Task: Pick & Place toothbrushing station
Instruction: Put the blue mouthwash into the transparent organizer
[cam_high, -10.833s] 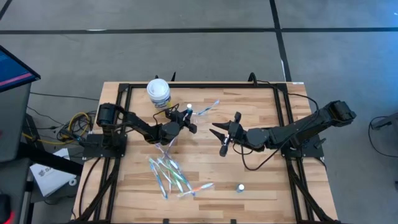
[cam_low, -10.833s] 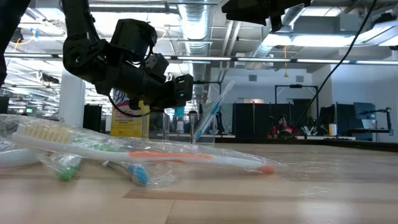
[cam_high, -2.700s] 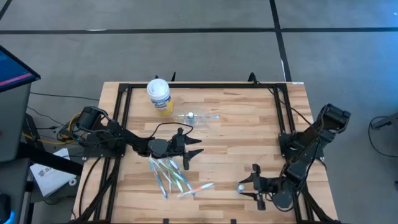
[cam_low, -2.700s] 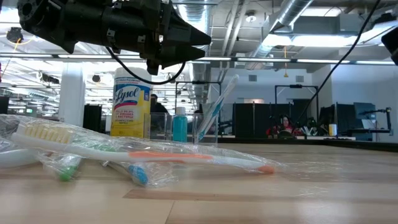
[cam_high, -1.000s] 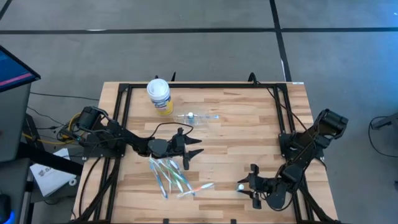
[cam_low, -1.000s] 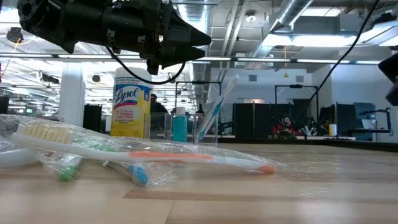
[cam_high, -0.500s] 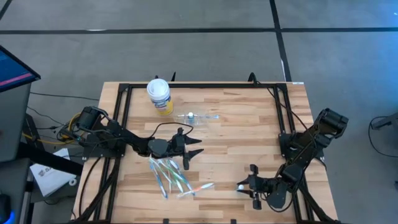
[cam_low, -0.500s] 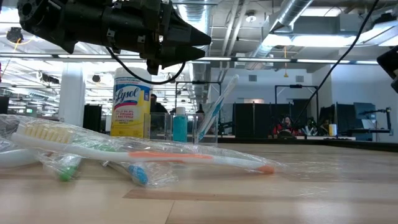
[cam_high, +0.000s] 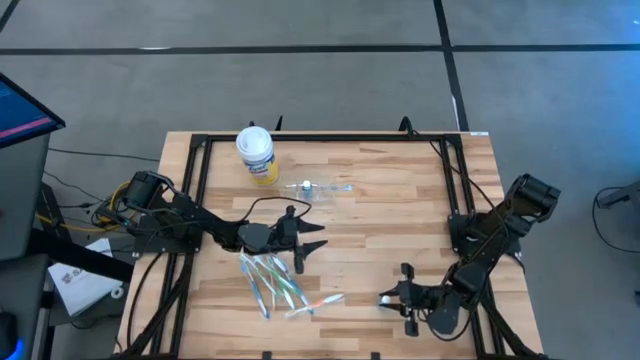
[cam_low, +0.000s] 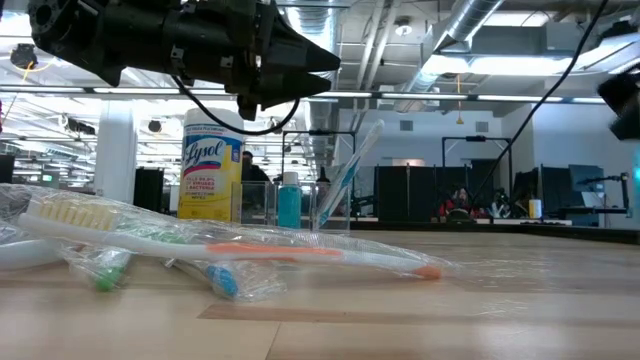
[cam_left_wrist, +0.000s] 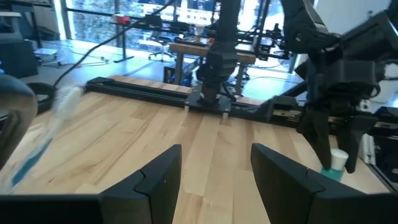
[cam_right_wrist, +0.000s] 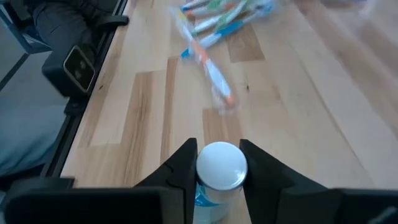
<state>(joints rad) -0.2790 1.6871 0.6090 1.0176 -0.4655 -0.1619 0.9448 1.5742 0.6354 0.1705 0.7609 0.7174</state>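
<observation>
Two matte black jointed arms (cam_high: 215, 228) with chunky cylindrical joints and thin black cables looped alongside. Each ends in a black two-finger gripper (cam_left_wrist: 214, 180) with flat, tapered, angular fingers (cam_right_wrist: 179, 173).

A small blue tube with a white cap (cam_right_wrist: 219, 173) is held between the right gripper's fingers. Thin white, blue and green toothbrushes (cam_high: 277, 283) lie heaped near the front edge. A small clear plastic cup (cam_high: 305, 189) holding one toothbrush stands near the back edge.

You have one yellow canister (cam_high: 256, 153), one clear cup (cam_high: 316, 190), one blue tube (cam_right_wrist: 217, 176), and several loose toothbrushes (cam_high: 276, 281).
</observation>
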